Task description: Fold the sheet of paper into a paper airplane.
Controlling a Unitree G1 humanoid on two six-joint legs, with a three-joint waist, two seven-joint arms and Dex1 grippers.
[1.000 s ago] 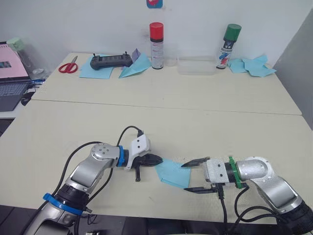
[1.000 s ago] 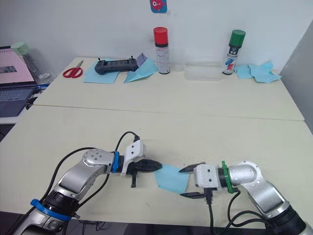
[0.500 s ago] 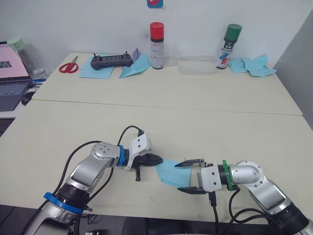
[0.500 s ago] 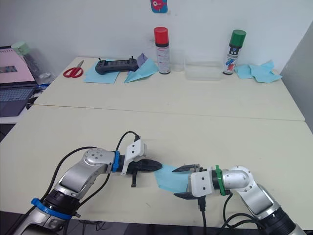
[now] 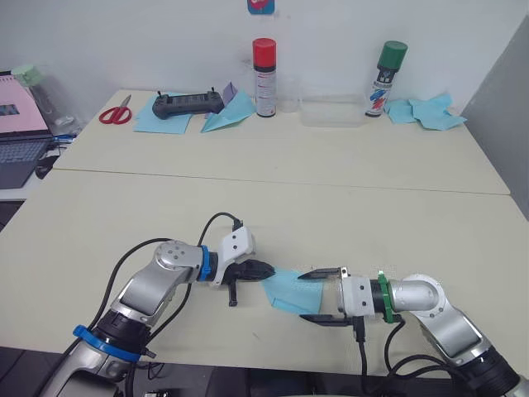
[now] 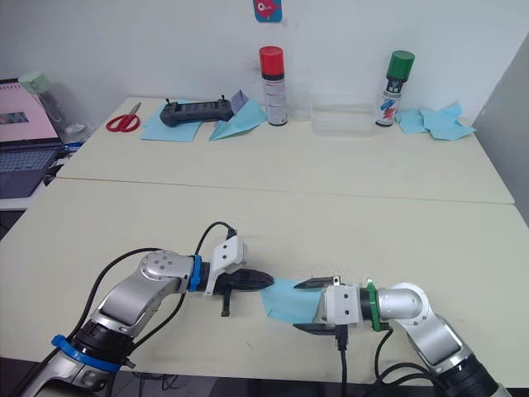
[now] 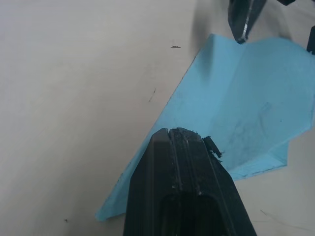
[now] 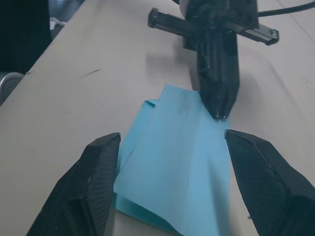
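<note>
The sheet of paper (image 5: 285,291) is light blue, folded with creases, and lies flat near the table's front edge. My left gripper (image 5: 270,269) is shut, and its tip presses on the sheet's left edge (image 7: 246,98). My right gripper (image 5: 302,296) reaches in from the right and is open, with one finger on each side of the sheet's right part. In the right wrist view the sheet (image 8: 172,167) lies between my two fingers, and the left gripper's tip (image 8: 219,115) touches its far edge. The paper airplane is at the back of the table, near the controller.
Along the back stand a red-capped spray can (image 5: 264,66), a green-capped can (image 5: 387,66) and a clear plastic box (image 5: 332,110). There are also a black controller (image 5: 188,102), the blue paper plane (image 5: 230,113), scissors (image 5: 116,111) and crumpled blue papers (image 5: 430,112). A laptop (image 5: 16,132) sits at far left.
My right gripper has moved left, and its open fingers now straddle the sheet. The left gripper and the sheet have stayed in place.
</note>
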